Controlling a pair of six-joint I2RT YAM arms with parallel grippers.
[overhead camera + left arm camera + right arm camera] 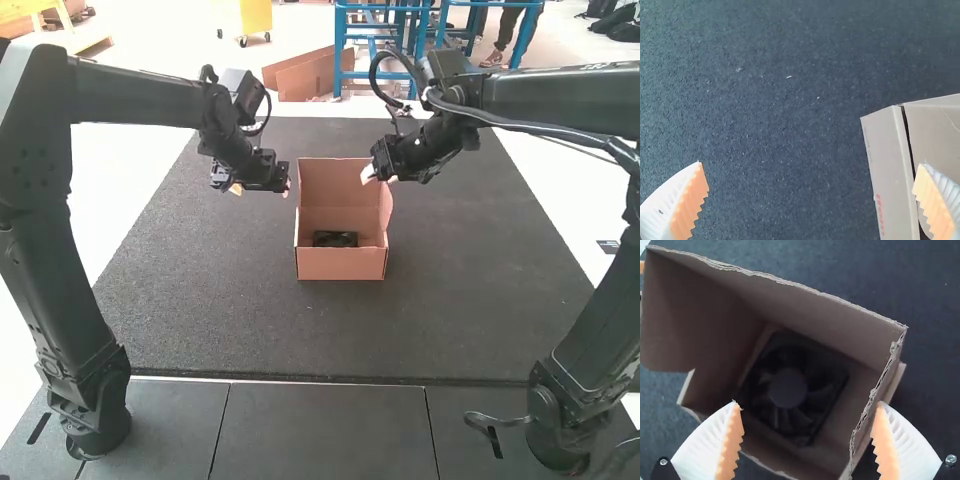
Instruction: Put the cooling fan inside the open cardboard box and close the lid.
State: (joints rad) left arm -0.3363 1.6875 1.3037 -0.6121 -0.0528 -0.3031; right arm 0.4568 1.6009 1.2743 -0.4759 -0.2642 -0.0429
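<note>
While the cooling fan is lying in the cardboard box mid-frame, I am holding left hand spread wide and right hand partly open, empty, flanking its upright lid.

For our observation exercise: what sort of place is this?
Likely a robot lab bench: left arm and right arm flank a dark mat; an open cardboard box holds a cooling fan.

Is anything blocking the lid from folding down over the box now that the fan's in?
Nothing visible does. The cooling fan lies flat on the floor of the cardboard box, below its rim, and the lid stands upright at the back.
</note>
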